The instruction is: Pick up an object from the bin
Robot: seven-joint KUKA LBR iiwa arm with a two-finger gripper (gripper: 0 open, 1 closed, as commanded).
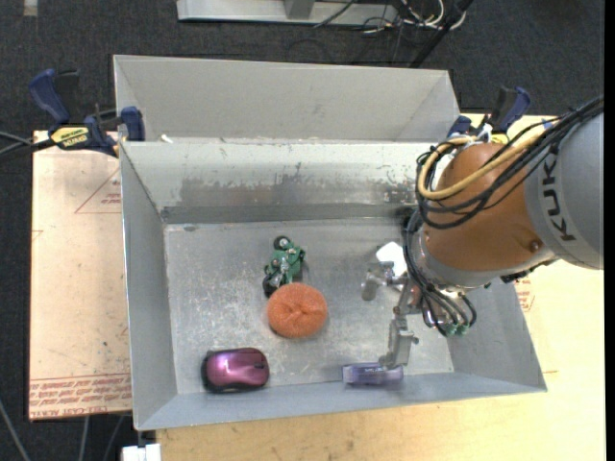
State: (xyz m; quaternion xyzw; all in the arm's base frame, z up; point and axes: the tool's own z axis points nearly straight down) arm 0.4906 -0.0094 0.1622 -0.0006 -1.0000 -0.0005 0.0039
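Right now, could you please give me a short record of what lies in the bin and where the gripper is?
gripper: open, in the bin's right part, nothing between its fingers
pale purple flat piece: by the front wall, at the lower fingertip; contact unclear
orange ball: mid-floor
green-and-black toy: just behind the ball
magenta mouse: front left
white thing: partly under the arm

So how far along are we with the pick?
Nothing looks picked yet: the orange ball, purple mouse, green-black toy and small purple block all lie in the bin. In hand: the end effector is low at the bin's right, close to the purple block. Left: grasping one thing and lifting it out.
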